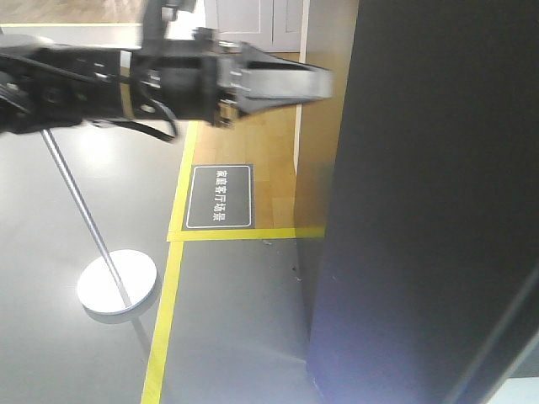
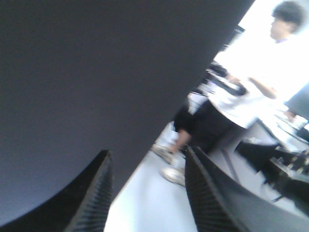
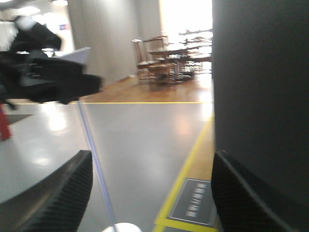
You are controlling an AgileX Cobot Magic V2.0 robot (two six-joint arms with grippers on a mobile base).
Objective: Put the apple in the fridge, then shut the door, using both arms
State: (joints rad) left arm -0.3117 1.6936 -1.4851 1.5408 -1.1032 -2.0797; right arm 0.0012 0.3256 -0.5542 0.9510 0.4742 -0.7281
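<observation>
Two empty end effectors, left [image 2: 145, 193] and right [image 3: 149, 193], gape over grey floor [image 1: 244, 320] beside the fridge [image 1: 438, 202].

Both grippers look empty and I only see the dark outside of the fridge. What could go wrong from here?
1. The open left gripper moves close to the tall dark grey fridge panel; its finger could scrape or catch.
2. The thin metal pole on a round white base stands beneath the extended black arm; a low swing might topple it.
3. A person in a white shirt stands close by. No apple shows in any view.
</observation>
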